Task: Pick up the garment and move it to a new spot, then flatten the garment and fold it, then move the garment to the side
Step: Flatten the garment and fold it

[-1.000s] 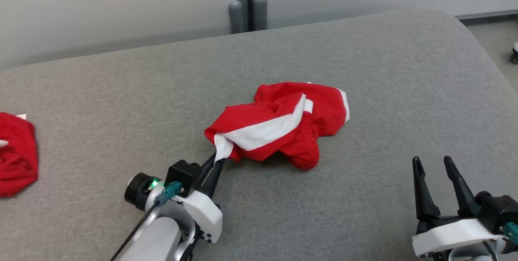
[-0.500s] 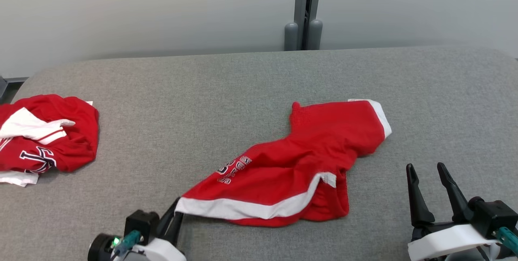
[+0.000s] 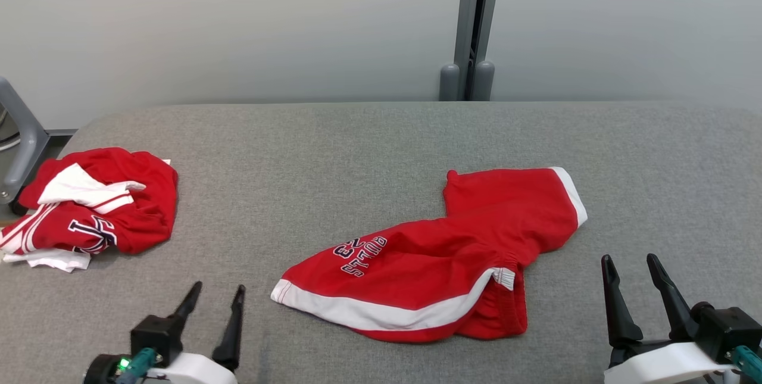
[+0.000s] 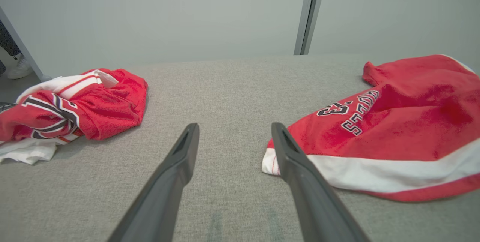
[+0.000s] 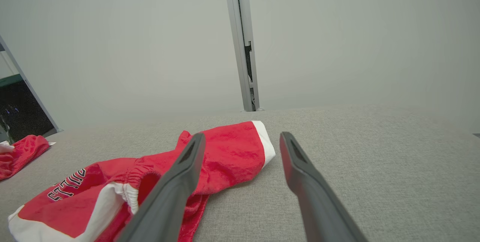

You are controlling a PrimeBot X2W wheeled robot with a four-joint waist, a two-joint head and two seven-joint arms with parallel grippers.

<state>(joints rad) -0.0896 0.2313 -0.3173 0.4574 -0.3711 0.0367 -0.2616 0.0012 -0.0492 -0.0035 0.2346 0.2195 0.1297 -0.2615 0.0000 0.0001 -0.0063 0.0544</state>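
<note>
Since half a second ago our left hand (image 3: 218, 286) has let go of the white-trimmed corner (image 3: 281, 294) of the garment (image 3: 440, 259). Its fingers now stand spread at the lower left of the head view, just left of that corner and clear of it. Our right hand (image 3: 629, 257) at the lower right is spread as well and carries nothing; it sits near the cloth's right edge but apart from it.

We see the garment, red shorts with lettering, lying in the middle of the grey bench (image 3: 333, 152). It stretches from lower centre toward the upper right, and it is well apart from a second red bundle (image 3: 101, 211) at the left edge.

We judge the fabric light, soft and limp. Lifted by one point it would sag and fold over itself, so it wants two holds pulling outward. The stitched white hem corner offers a thicker bite for the left hand. The gathered waistband (image 3: 506, 277) or the white-banded leg end (image 3: 572, 196) suits the right. Both lie flat, so we would pinch low against the bench.
</note>
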